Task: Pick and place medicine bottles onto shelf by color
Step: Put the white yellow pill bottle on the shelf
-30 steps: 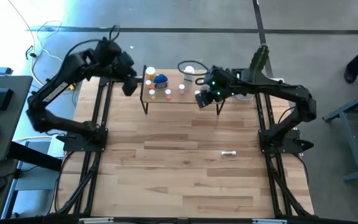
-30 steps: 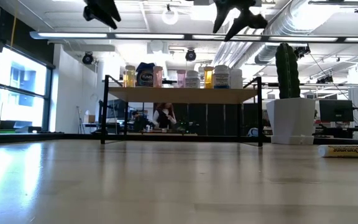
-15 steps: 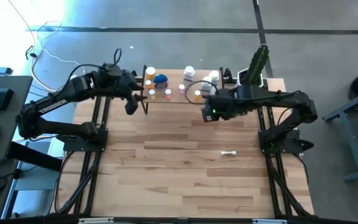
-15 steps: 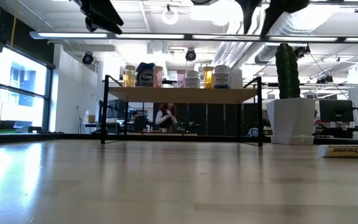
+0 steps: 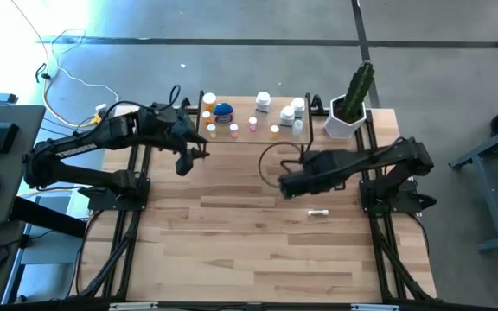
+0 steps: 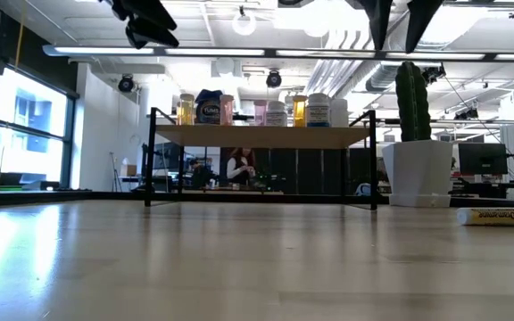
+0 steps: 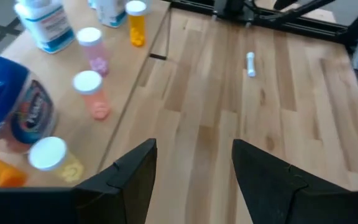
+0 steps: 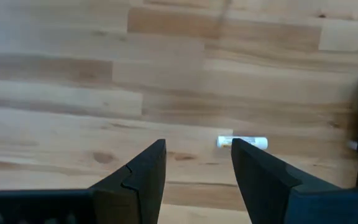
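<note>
The shelf (image 5: 242, 131) (image 6: 261, 136) stands at the table's far side with several medicine bottles upright on it: a blue-lidded jar (image 5: 223, 110) (image 7: 5, 106), orange ones (image 5: 208, 102), pink ones (image 7: 91, 93) and white ones (image 5: 264, 101). One small white tube-shaped bottle (image 5: 318, 212) (image 8: 242, 142) (image 6: 498, 216) lies on its side on the table. My left gripper (image 5: 184, 162) (image 7: 194, 180) hangs open and empty off the shelf's near left corner. My right gripper (image 5: 285, 186) (image 8: 197, 168) is open and empty, pointing down above the table, just left of and beyond the lying bottle.
A white pot with a cactus (image 5: 346, 117) (image 6: 415, 169) stands right of the shelf at the far right corner. Bare wooden table (image 5: 232, 250) spreads toward the near edge. Black arm frames (image 5: 137, 190) run along both sides.
Both grippers have drawn back from the shelf toward the table's near edge, staying open and empty. My left gripper has sunk a little. My right gripper has rolled and tipped to point down, ending close to the lying bottle. The bottles have kept still.
</note>
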